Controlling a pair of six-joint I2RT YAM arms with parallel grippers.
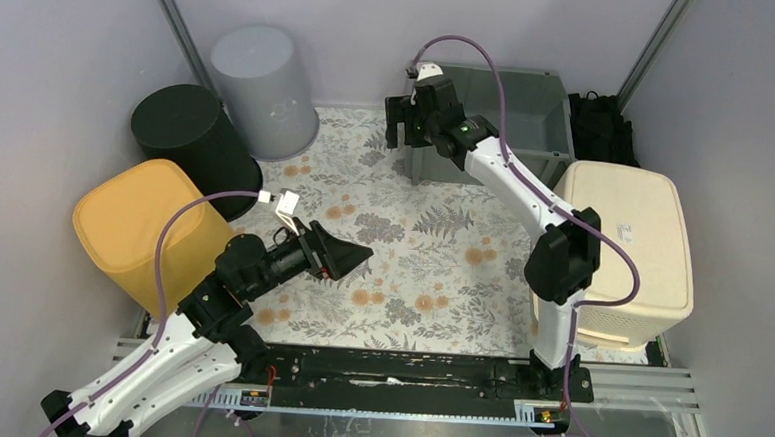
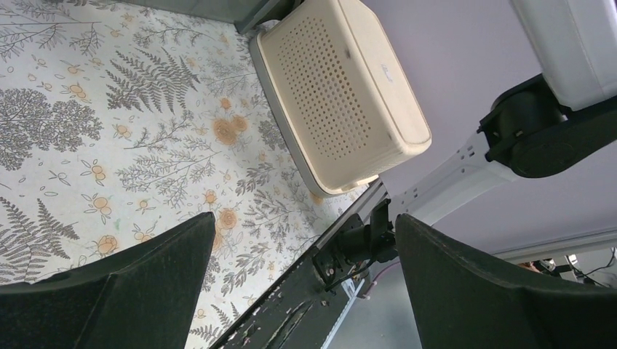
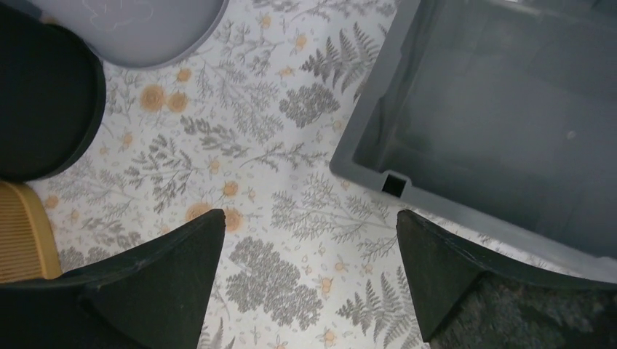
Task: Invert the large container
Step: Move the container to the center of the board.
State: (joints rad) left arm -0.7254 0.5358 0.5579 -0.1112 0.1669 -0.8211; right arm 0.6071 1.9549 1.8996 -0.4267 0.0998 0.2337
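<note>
Grey rectangular plastic container (image 1: pixel 534 116) sits open-side-up at the floral-covered bench's (image 1: pixel 412 240) far edge; my right hand (image 1: pixel 401 129) hovers spread by its near-left corner, left hand (image 1: pixel 346 256) released, empty. Pinch only the rim and it could slip mid-flip.

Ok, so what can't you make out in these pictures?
- Grey crate: the right arm covers its left end in the top view; the right wrist view cuts it off.
- Yellow bin: the left arm hides its near corner, top view.
- Black object behind the cream basket: too dark to identify, top view.
</note>
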